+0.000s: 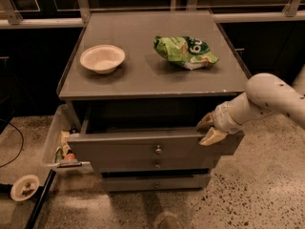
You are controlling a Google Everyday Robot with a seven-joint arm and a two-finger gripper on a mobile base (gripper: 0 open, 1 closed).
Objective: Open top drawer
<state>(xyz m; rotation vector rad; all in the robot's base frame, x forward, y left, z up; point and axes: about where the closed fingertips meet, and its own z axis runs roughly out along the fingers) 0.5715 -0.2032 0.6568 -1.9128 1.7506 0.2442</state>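
The top drawer [119, 147] is a wide grey front with a small round brass knob [157, 150] at its centre. It stands pulled out from the grey cabinet, and its dark inside shows behind the front. My gripper [208, 129] reaches in from the right on a white arm and sits at the drawer front's upper right edge, one fingertip above the rim and one on the front. Two narrower grey drawer fronts lie below, the middle one [157, 164] and the bottom one [155, 183].
On the cabinet top [143, 75] sit a white bowl [102, 58] and a green chip bag [185, 51]. A clear bin [59, 142] with small items stands at the cabinet's left. A small round dish [24, 187] and a black cable lie on the speckled floor.
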